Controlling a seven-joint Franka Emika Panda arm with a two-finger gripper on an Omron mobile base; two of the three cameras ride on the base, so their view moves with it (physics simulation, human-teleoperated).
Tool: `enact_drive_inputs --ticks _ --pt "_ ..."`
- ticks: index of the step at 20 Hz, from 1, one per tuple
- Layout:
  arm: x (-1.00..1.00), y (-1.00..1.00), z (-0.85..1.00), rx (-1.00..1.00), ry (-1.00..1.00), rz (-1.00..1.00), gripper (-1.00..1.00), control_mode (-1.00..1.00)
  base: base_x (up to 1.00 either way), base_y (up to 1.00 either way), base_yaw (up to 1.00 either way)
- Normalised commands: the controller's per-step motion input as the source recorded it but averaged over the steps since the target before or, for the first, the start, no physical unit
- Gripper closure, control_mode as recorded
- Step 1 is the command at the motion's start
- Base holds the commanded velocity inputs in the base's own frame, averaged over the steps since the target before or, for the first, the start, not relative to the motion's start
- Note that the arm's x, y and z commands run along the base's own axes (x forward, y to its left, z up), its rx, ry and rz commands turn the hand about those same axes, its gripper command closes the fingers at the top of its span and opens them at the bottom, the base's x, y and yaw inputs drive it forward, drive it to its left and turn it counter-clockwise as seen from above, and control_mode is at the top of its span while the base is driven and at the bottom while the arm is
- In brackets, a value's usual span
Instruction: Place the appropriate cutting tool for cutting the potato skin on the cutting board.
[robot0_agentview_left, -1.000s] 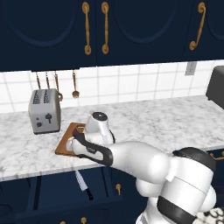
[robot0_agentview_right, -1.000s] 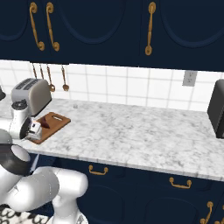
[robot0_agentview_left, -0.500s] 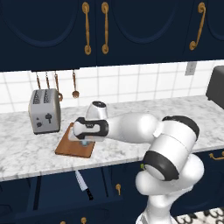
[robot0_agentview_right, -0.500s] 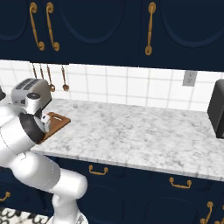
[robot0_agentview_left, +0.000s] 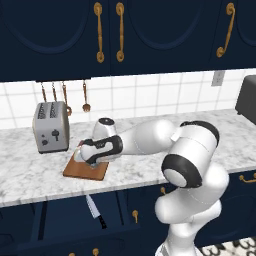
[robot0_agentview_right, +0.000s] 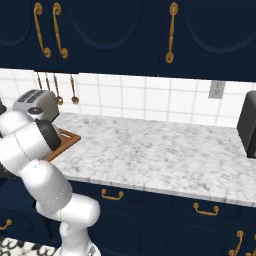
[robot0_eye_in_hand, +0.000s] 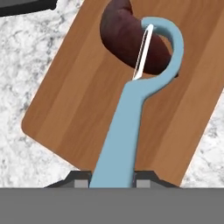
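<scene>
The cutting tool (robot0_eye_in_hand: 131, 127), a slim light-blue peeler, runs up the hand view with its handle caught between my gripper's (robot0_eye_in_hand: 111, 183) fingertips. Its loop head lies over the potato (robot0_eye_in_hand: 124, 35), a dark reddish-brown lump at the far end of the wooden cutting board (robot0_eye_in_hand: 74, 96). I cannot tell whether the peeler touches the board. In the left base view my gripper (robot0_agentview_left: 82, 154) hangs low over the back of the cutting board (robot0_agentview_left: 82, 171), shut on the peeler. The arm hides most of the cutting board (robot0_agentview_right: 67, 137) in the right base view.
A silver toaster (robot0_agentview_left: 51, 126) stands just left of the board, against the tiled wall. A black-handled knife (robot0_agentview_left: 95, 210) shows below the counter edge, inside the open drawer. Utensils hang on the wall above the toaster. A dark appliance (robot0_agentview_right: 248, 125) stands at the far right.
The arm's elbow has risen up over the counter. The hand has stayed over the board and sunk lower, with the peeler in it.
</scene>
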Motion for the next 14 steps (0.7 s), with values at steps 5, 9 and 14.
enact_drive_inputs --ticks 5,9,14 --pt "0.0 0.0 -0.63 -0.03 0.0 0.0 1.0 -1.0 0.0 0.0 0.0" --pt "0.0 0.0 -0.63 -0.03 0.0 0.0 1.0 -1.0 0.0 0.0 0.0" --pt "0.0 0.02 -0.39 -0.04 0.02 0.0 -1.0 -1.0 0.0 0.0 0.0"
